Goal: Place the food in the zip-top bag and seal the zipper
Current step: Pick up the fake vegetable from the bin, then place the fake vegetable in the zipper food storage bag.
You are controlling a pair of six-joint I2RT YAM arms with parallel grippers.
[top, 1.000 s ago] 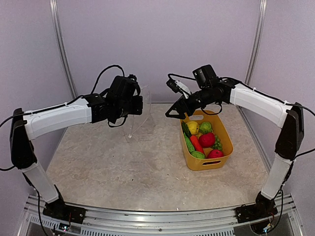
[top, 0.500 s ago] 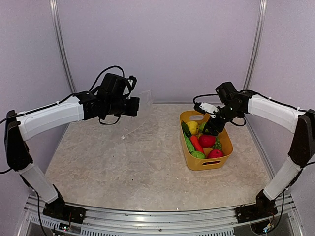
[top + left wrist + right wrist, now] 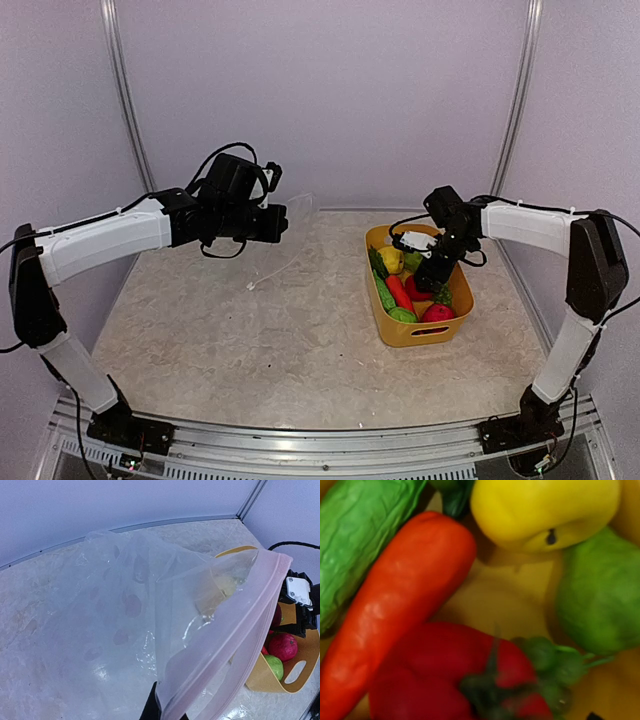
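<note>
My left gripper is shut on the zip-top bag and holds it up above the table; the bag hangs down to the table's surface. In the left wrist view the clear bag fills the frame, its zipper runs diagonally, and one dark finger shows under the edge. No slider shows. My right gripper is down among the food in the yellow basket. The right wrist view shows a cucumber, red pepper, yellow fruit, green fruit and red fruit, no fingers.
The yellow basket also shows in the left wrist view, beyond the bag's mouth, with my right gripper over it. Walls stand at the back and on both sides of the table.
My right arm has swung from near the bag over to the basket and dropped down among the food. My left arm has shifted a little with the bag still held up.
</note>
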